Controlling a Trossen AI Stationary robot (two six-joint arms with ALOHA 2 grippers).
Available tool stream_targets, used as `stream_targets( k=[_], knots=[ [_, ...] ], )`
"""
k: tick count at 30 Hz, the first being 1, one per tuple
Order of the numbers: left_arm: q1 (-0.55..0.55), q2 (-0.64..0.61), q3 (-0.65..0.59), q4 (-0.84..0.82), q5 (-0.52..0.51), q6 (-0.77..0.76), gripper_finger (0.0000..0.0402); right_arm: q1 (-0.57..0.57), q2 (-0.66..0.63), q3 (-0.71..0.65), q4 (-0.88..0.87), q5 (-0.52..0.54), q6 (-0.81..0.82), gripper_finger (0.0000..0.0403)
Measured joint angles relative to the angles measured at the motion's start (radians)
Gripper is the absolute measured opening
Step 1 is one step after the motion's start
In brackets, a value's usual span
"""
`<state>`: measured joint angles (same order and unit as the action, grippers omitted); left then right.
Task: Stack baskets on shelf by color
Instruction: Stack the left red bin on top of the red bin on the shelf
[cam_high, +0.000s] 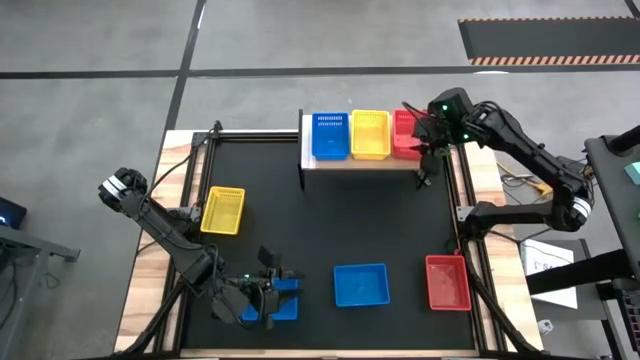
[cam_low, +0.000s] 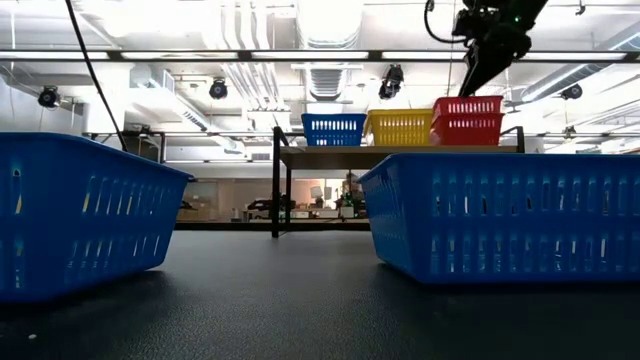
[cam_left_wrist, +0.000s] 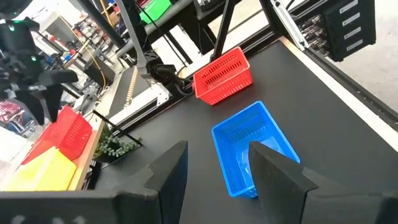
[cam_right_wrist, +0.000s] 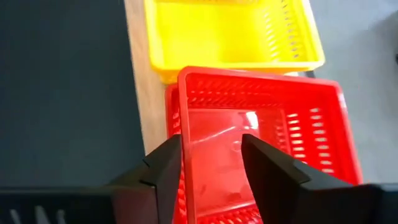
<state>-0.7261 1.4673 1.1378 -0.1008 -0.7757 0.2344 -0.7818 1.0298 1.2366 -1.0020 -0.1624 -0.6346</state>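
R gripper (cam_right_wrist: 208, 165) open over red basket stack (cam_right_wrist: 261, 137) on shelf (cam_high: 360, 163) | L gripper (cam_left_wrist: 214, 171) open above blue basket (cam_left_wrist: 252, 146)

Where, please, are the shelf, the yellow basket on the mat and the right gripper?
shelf (cam_high: 360, 163): high view, bare front plank edge.
yellow basket on the mat (cam_high: 223, 211): high view, its floor.
right gripper (cam_right_wrist: 211, 180): right wrist view, midway between its open fingertips, over the red stack.

The right gripper (cam_right_wrist: 211, 171) hangs high with fingers parted; the left gripper (cam_left_wrist: 214, 174) hovers low, open.
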Motion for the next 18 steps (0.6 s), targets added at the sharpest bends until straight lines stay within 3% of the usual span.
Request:
stream_targets(
  k=[5,11,18],
  knots=[
    [0.000,0.000,0.000,0.006,0.000,0.000,0.0155,0.000,-0.001,0.048,-0.058,0.005,0.008,0.0151],
    [0.003,0.000,-0.001,0.007,0.000,0.015,0.0155,0.000,0.001,0.061,-0.050,-0.005,0.048,0.0095],
    [0.012,0.000,-0.004,0.013,0.001,0.015,0.0155,0.001,0.035,0.020,0.002,-0.161,0.067,0.0017]
  ],
)
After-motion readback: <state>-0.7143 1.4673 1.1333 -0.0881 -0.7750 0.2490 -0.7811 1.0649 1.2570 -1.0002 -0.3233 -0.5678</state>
